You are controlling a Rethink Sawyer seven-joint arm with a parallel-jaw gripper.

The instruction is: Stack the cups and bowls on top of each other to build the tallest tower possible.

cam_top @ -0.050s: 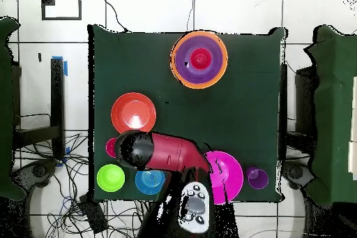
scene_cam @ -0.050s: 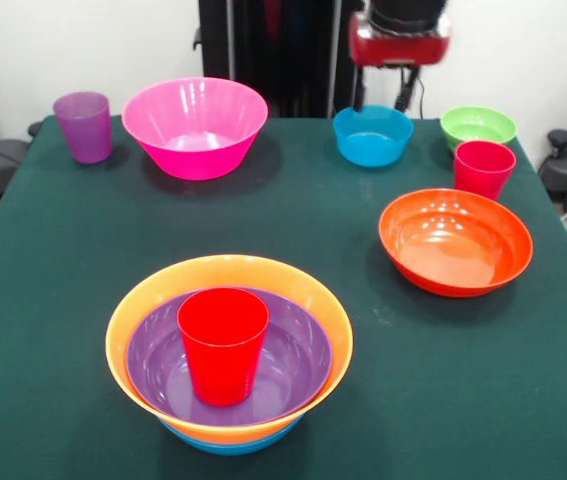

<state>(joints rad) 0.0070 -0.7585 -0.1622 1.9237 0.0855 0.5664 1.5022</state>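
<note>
Bowls nested into a low tower point(scene_cam @ -0.050s: 229, 360) sit at the near edge of the dark green cloth tabletop point(scene_cam @ -0.050s: 53, 300): a blue bowl point(scene_cam @ -0.050s: 228, 443) at the bottom, then a glossy orange one point(scene_cam @ -0.050s: 138, 305), a purple one point(scene_cam @ -0.050s: 158, 360), and an opaque red cup point(scene_cam @ -0.050s: 222, 343) upright in the middle. Apart from it stand a big pink bowl point(scene_cam @ -0.050s: 195, 127), a red-orange bowl point(scene_cam @ -0.050s: 455, 241), a small blue bowl point(scene_cam @ -0.050s: 372, 134), a green bowl point(scene_cam @ -0.050s: 477, 126), a second red cup point(scene_cam @ -0.050s: 483, 168) and a translucent purple cup point(scene_cam @ -0.050s: 83, 126). All are smooth round plastic; no writing shows. My red and black arm point(cam_top @ -0.050s: 164, 153) hangs over the small blue bowl, and my jaws point(scene_cam @ -0.050s: 385, 100) are wide open.
</note>
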